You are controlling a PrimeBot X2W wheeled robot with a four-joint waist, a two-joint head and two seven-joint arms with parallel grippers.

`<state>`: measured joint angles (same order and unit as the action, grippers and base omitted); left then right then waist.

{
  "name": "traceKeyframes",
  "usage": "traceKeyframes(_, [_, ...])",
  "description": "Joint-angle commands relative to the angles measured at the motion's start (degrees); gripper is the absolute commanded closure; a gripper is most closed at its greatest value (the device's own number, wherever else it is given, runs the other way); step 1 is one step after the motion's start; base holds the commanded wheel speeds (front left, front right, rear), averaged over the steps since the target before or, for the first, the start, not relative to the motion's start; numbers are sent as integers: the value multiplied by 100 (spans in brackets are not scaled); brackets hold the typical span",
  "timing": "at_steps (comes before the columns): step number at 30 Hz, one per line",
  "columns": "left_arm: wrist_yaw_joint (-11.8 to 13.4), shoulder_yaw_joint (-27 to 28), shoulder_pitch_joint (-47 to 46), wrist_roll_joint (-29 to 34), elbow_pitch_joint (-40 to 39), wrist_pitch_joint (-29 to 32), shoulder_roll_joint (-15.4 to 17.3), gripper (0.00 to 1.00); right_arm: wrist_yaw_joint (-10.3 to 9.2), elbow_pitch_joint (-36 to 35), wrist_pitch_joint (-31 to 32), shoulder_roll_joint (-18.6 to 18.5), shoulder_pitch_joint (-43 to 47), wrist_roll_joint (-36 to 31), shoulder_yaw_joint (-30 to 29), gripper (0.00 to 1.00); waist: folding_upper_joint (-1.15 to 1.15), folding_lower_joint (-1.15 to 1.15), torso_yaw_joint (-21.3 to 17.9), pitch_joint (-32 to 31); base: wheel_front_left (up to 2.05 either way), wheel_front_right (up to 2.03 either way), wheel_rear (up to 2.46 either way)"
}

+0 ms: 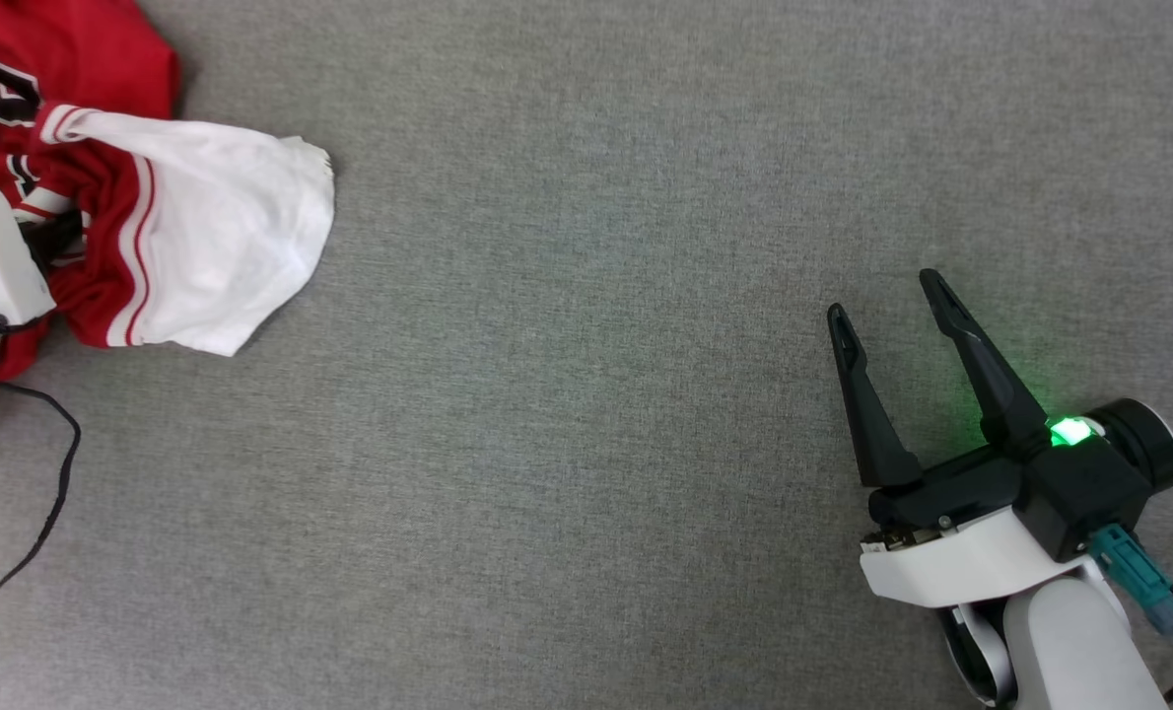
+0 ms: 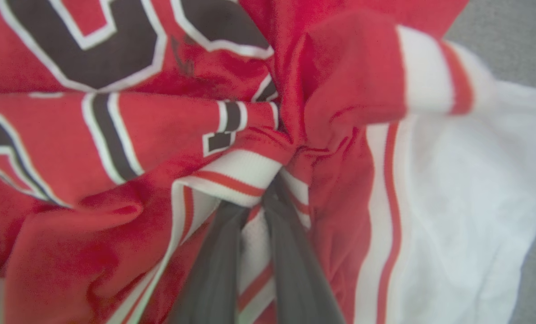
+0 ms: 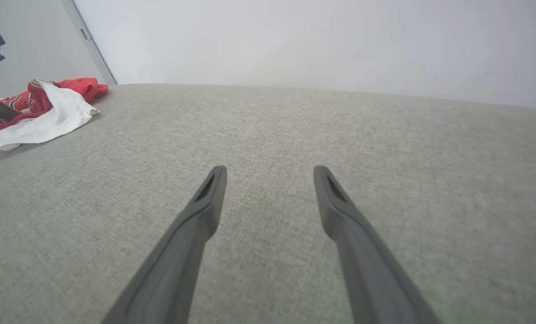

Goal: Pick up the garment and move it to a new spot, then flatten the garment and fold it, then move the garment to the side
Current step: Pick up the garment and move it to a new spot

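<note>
The garment lies crumpled at the far left of the grey surface: red cloth with black, white-outlined lettering and a white sleeve spread to the right. My left gripper reaches into the bunched red part. In the left wrist view its two dark fingers stand close together, shut on a fold of red-and-white striped trim of the garment, and their tips are buried in the cloth. My right gripper hovers open at the lower right, far from the garment, with nothing between its fingers.
A grey woven surface stretches between the two arms. A thin black cable loops over it at the lower left. A pale wall rises behind the surface's far edge.
</note>
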<state>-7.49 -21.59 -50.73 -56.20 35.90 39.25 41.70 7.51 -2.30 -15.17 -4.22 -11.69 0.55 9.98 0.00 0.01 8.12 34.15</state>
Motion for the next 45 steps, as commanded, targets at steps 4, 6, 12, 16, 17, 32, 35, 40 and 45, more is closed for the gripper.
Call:
traceKeyframes(4, [12, -46, -14, 23, 2, -548, -24, 100, -3, 93, -4, 27, 48, 48, 41, 0, 0, -1, 47, -391, 0, 0, 0])
traceKeyframes(6, [12, -95, -78, 49, -140, -872, 57, 100, -3, 148, -4, 42, 81, 97, 41, 0, 0, -1, 58, -629, 0, 0, 0])
traceKeyframes(12, [11, -371, -113, 161, -763, -1702, 250, 100, -2, 314, -4, 95, 246, 266, -74, 0, 0, -1, 111, -1421, 0, 0, 0])
traceKeyframes(16, [10, -541, -160, 271, -1145, -2201, 70, 100, -2, 368, -4, 121, 390, 370, -130, 0, 0, -1, 160, -1853, 0, 0, 0])
traceKeyframes(17, [11, -567, -170, 274, -1216, -2273, 31, 100, -2, 384, -4, 124, 411, 401, -132, 0, 0, -1, 168, -1942, 0, 0, 0])
traceKeyframes(32, [441, -1419, 74, 895, -2474, -2700, -1153, 100, -2, 271, -4, 139, 520, 888, -151, 0, 0, -1, -599, -2655, 0, 0, 0])
traceKeyframes(35, [558, -1637, 251, 1026, -2644, -2793, -1402, 100, -2, 186, -4, 138, 567, 911, -276, 0, 0, -1, -853, -2636, 0, 0, 0])
traceKeyframes(40, [701, -2035, 634, 1233, -2502, -3134, -1944, 100, -2, 86, -4, 138, 558, 903, -499, 0, 0, -1, -1251, -2537, 0, 0, 0])
traceKeyframes(45, [662, -2663, 1185, 1502, -1996, -3447, -2449, 100, -2, 0, -4, 139, 538, 934, -647, 0, 0, -1, -1557, -2438, 0, 0, 0])
